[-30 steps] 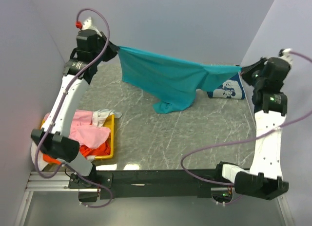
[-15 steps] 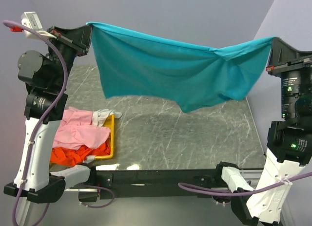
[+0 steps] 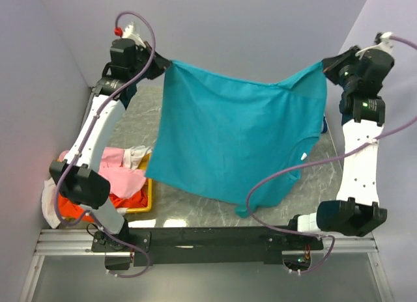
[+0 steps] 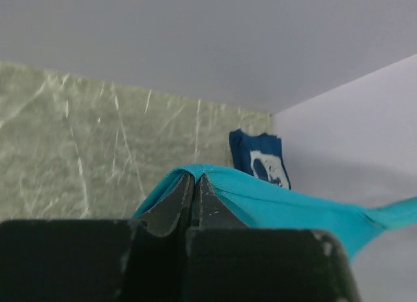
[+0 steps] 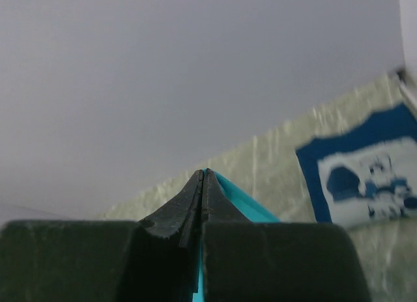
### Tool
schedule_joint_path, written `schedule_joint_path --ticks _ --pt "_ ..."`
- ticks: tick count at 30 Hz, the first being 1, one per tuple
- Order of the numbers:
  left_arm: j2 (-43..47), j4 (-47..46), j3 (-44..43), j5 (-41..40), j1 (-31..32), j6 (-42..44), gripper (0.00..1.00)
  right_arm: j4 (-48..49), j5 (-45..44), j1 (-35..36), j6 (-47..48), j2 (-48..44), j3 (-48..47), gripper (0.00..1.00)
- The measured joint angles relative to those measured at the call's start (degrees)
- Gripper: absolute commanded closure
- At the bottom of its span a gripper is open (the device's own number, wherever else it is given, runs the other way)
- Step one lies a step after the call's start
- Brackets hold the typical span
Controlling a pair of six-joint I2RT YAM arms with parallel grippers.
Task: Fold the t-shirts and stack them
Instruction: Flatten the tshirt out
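- Since a moment ago we have drawn the teal t-shirt (image 3: 234, 142) back; it hangs open above the surface (image 3: 189, 207).
- Our left pincer (image 3: 165, 66) and right pincer (image 3: 324, 65) each clamp an upper corner.
- Spreading step, we judge; next we lay it flat.

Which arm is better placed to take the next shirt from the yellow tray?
Left, probably: the yellow tray with its pink shirt lies beside that arm. For now the left gripper and right gripper both pinch the teal shirt.
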State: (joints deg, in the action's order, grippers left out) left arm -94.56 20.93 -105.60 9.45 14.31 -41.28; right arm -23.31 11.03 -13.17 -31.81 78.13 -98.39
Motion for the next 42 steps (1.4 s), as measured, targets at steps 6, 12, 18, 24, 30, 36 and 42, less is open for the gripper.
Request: schedule_joint_path --ticks 6,12,18,24,30,36,42 --pt "1.2 1.5 0.3 0.4 0.0 -0.7 1.0 -3.3 -0.3 0.0 0.0 -2.3 0.8 1.0" --pt "14.7 -8.2 10.4 -0.1 0.0 -3.7 1.0 -0.7 -2.0 0.0 0.6 -12.2 -0.3 1.0" --pt "29.3 -16.3 20.5 -2.8 0.1 -5.1 1.0 5.4 -3.7 0.0 1.9 -21.1 -0.4 1.0" --pt "39.3 -18.2 26.4 -8.2 0.2 -5.0 1.0 11.1 -6.1 0.0 3.4 -26.8 -1.0 1.0" --pt "41.8 -18.1 25.7 -11.0 0.4 -5.0 1.0 12.0 -6.7 0.0 4.5 -24.6 -7.7 1.0" --pt "36.6 -16.9 23.6 -11.0 0.4 -5.2 1.0 13.1 -6.4 0.0 4.5 -19.2 -8.6 1.0" --pt "26.1 -16.0 29.0 -12.3 -0.2 -9.6 0.99 16.6 -5.2 0.1 4.5 -8.2 0.3 1.0"
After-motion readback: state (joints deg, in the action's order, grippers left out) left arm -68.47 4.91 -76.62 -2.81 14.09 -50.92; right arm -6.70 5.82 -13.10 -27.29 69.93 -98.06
